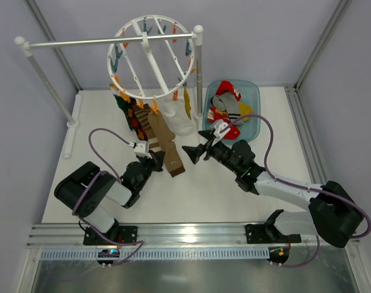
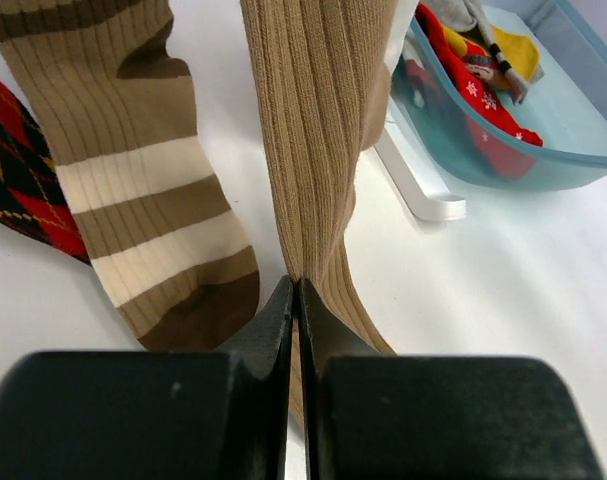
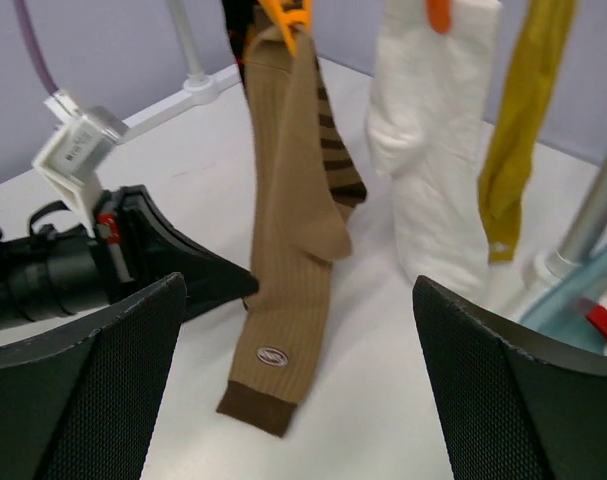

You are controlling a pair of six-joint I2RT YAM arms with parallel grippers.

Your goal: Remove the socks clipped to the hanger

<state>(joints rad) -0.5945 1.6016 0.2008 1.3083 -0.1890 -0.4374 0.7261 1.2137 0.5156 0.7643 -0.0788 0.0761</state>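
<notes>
White table [image 1: 203,195]; left end effector [image 2: 296,285] pinches hanging tan sock [image 2: 313,130]

White table [image 1: 203,195] with teal bin [image 1: 252,101]

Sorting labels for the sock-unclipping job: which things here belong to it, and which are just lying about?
Belongs to the job: round hanger; tan sock, pinched by the left end effector; striped sock; argyle sock; white sock; yellow sock.
Lying about: rail stand the hanger hangs on; blue bin of loose socks.
</notes>
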